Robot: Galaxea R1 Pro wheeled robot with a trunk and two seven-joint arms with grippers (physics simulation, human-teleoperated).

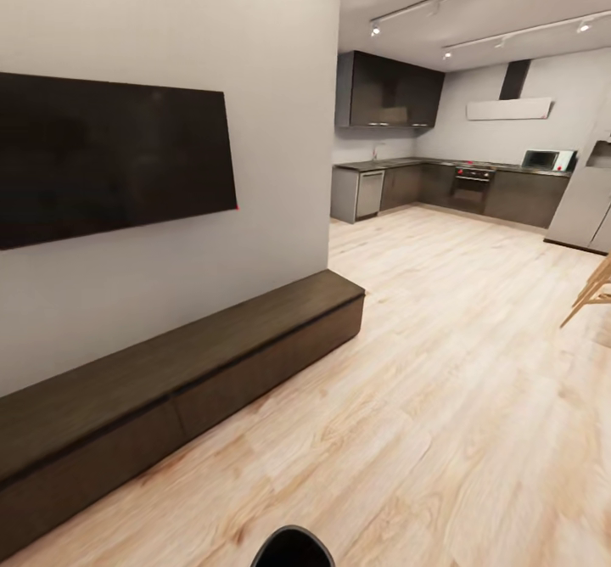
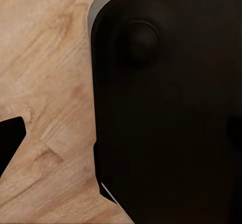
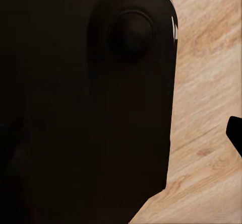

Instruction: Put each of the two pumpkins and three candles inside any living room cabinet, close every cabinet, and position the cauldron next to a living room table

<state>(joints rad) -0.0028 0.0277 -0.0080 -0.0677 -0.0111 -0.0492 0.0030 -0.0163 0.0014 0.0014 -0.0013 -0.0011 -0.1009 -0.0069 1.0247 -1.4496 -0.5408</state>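
Observation:
The long, low dark-brown cabinet (image 1: 170, 367) runs along the grey wall at the left of the head view, and its drawer fronts sit flush and shut. The pumpkins, candles and cauldron are out of view. Both wrist views look down at my black base (image 2: 166, 108) (image 3: 85, 103) over the light wood floor. One dark fingertip (image 2: 9, 138) pokes in at the edge of the left wrist view, and another fingertip (image 3: 236, 133) at the edge of the right wrist view. I cannot tell how the jaws stand.
A large black TV (image 1: 110, 155) hangs above the cabinet. Wood floor (image 1: 441, 380) stretches ahead to a kitchen with dark counters (image 1: 441, 185) and a grey fridge (image 1: 585, 202). Slanted wooden legs (image 1: 594, 291) reach in at the right edge.

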